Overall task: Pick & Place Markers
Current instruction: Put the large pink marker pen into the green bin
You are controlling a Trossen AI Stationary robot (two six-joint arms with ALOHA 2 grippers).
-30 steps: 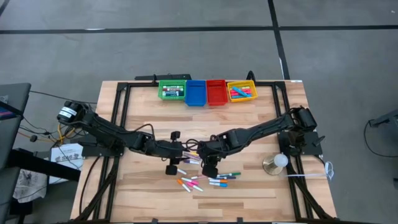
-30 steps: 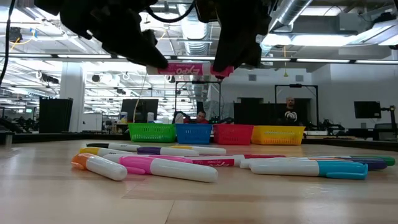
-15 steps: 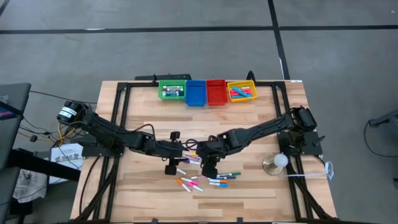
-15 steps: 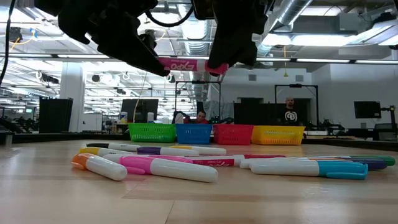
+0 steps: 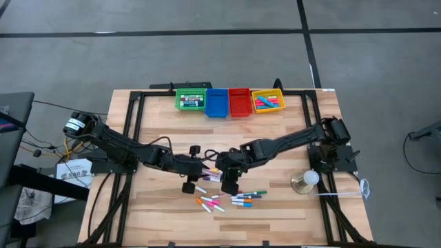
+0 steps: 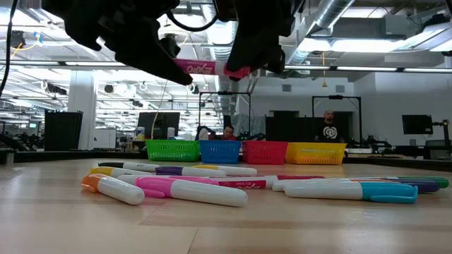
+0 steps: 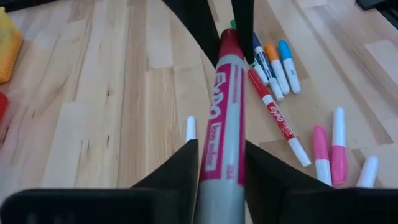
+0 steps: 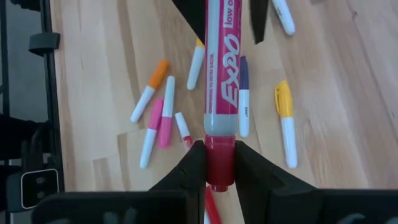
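My right pincer (image 8: 219,165) clamps the pink marker's (image 8: 220,93) cap; my left pincer (image 7: 221,171) grips its barrel, so one should let go before they move apart.

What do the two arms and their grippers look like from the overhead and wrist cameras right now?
Both arms are black and jointed, with thin dark cables running alongside. The left gripper and right gripper each have two flat, matte black fingers, tapering and unmarked. A grey-and-white cylindrical part sits at the left arm's base.
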